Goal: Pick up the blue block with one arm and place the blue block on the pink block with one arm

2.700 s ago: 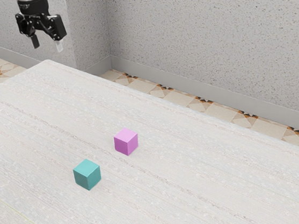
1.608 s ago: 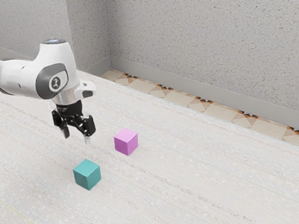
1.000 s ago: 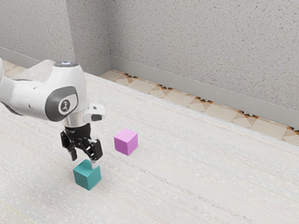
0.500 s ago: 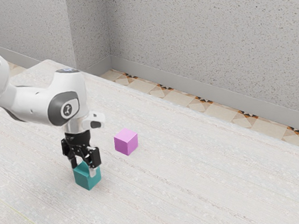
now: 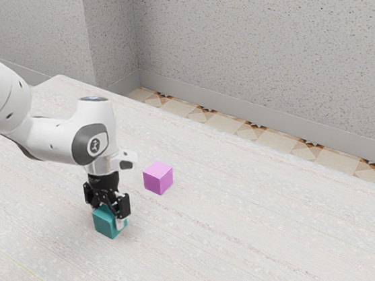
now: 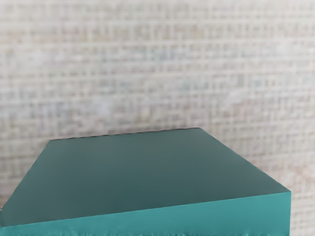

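Exterior view, from its left: white arm (image 5: 46,134) comes in from that edge, bends at a grey-capped joint and drops straight down to the table (image 5: 267,211). 1 black gripper (image 5: 108,215) hangs from it, pointing down, right on the teal block (image 5: 105,226).

The task's "blue" block renders teal. It sits flat on the table toward the near edge, directly under the hand. Its top is tucked up into the gripper, and its lower faces show below the black hardware. Block and gripper overlap with no visible gap.

Gripper state: can't tell. From this angle I can't see whether it is clamped on the block or standing open around it. The block's underside looks to be on the table surface, not lifted.

Next right: pink block (image 5: 157,177), flat on the table, further from the camera, near the teal block but clearly apart from it. Nothing is touching it or stacked on it. The gripper is off to its left, not above it.

Behind the table, a patterned tile floor (image 5: 243,128) runs to a speckled grey wall (image 5: 266,48).

Wrist view: teal block (image 6: 142,172) is large and close just under the hand, with its flat top face toward the camera and 1 front edge visible. Pale wood-grain table (image 6: 157,64) lies beyond it.
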{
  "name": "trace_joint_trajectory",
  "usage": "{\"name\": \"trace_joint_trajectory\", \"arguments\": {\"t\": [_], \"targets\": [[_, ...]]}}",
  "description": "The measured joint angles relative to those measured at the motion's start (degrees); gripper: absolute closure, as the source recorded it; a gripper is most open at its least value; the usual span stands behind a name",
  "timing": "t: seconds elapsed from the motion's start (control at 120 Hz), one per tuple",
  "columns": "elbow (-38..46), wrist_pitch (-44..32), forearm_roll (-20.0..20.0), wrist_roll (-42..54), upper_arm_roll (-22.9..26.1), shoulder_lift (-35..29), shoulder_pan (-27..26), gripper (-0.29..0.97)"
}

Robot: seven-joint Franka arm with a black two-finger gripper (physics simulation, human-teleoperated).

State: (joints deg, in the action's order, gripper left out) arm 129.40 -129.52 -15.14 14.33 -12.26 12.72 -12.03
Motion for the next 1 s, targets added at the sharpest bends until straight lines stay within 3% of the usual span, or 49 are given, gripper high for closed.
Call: {"name": "trace_joint_trajectory", "arguments": {"t": [0.283, 0.558, 0.708, 0.867, 1.0], "targets": [[0.0, -1.3, 0.0, 0.0, -0.1, 0.2, 0.1, 0.29], [-1.1, -2.3, 1.0, -0.9, -1.0, -2.0, 0.5, 0.36], [-10.6, -0.7, 3.3, -1.3, -1.7, -0.3, 0.5, 0.36], [-27.5, 5.1, 4.1, -1.8, -2.0, 9.7, 1.9, 0.36], [-35.2, 8.5, 3.9, -2.5, -0.3, 15.6, 3.7, 0.37]]}}
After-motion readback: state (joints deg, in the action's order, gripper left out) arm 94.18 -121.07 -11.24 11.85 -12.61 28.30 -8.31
